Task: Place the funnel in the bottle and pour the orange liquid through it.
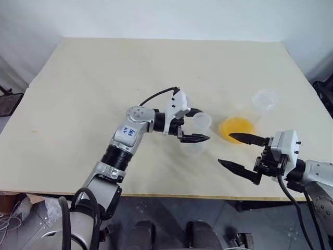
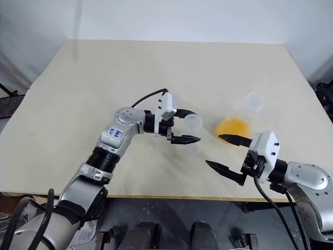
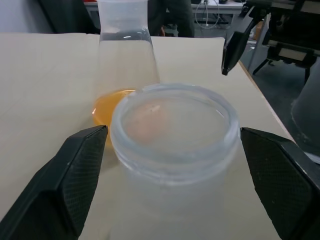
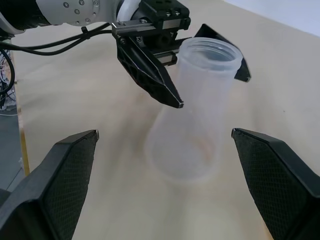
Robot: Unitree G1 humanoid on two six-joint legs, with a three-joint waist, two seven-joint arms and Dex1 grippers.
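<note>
While astride the bottle (image 4: 192, 112) neck, left tool (image 1: 196, 125) spread, untouching; right tool (image 1: 240, 152) spread, empty.

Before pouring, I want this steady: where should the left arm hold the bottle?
Grip the bottle at its straight neck, coming level from the side. The base flares wide, while the neck fits between the left gripper's open jaws, which already flank it.

Bright even light, soft faint shadows, wrist views blurred up close, backgrounds soft
</note>
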